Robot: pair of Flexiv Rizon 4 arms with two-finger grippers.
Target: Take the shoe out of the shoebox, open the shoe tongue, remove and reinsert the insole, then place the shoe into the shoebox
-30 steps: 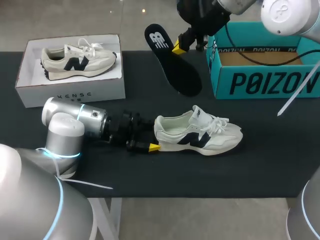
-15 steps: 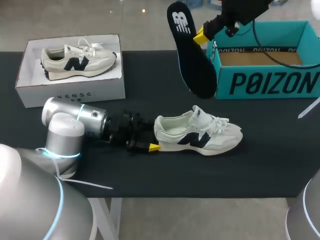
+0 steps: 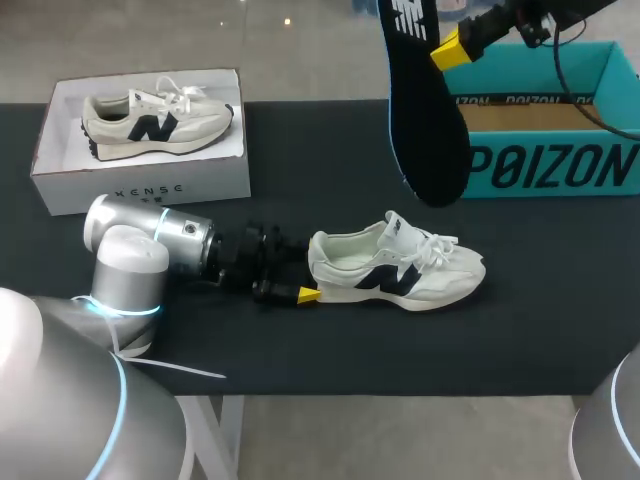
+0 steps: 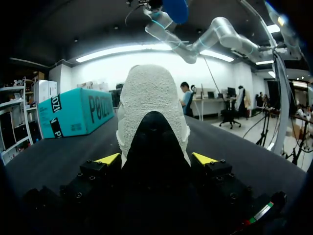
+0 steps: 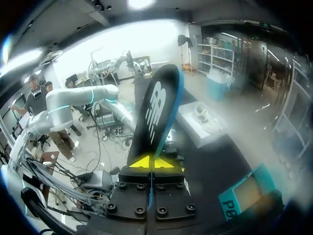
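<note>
A white sneaker with a black logo [image 3: 400,268] stands upright on the black table [image 3: 540,320], toe to the right. My left gripper [image 3: 305,272] holds its heel, one yellow tip on each side; in the left wrist view the heel [image 4: 151,107] fills the gap of the left gripper [image 4: 156,159]. A black insole [image 3: 425,120] hangs in the air above the table, in front of the teal shoebox [image 3: 560,165]. My right gripper [image 3: 452,47] is shut on the insole's edge near its heel end. In the right wrist view the insole [image 5: 156,107] stands up from the right gripper [image 5: 151,161].
A white box [image 3: 140,185] at the back left holds a second white sneaker [image 3: 155,122]. The open teal shoebox [image 4: 73,110] stands at the back right of the table, its cardboard floor showing. My left arm's grey body [image 3: 130,265] lies along the table's front left.
My right arm has carried the insole up and to the right, from near the table's middle to in front of the teal shoebox. The left arm and the sneaker have not moved.
</note>
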